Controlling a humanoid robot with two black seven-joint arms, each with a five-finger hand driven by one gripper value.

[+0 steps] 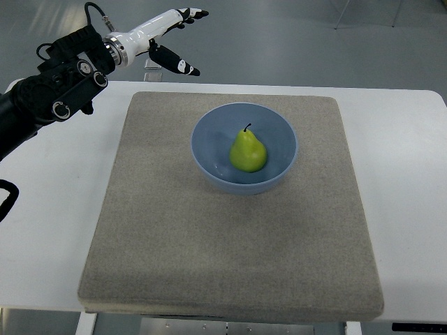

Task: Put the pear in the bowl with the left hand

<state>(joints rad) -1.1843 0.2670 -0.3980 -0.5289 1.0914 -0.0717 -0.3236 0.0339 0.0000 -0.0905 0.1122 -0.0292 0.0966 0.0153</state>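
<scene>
The pear [248, 151] sits in the blue bowl [209, 132] mid-mat, so placing looks done. My left robot hand [171, 31] hovers past the table's far edge, fingers spread, empty. Next I'd only retreat clear.

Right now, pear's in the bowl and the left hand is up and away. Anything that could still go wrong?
Little left. The pear sits upright inside the blue bowl, so a bump to the table could tip it over, though likely still inside. The left hand hangs open past the table's far edge; a low return sweep could catch the mat or bowl.
</scene>
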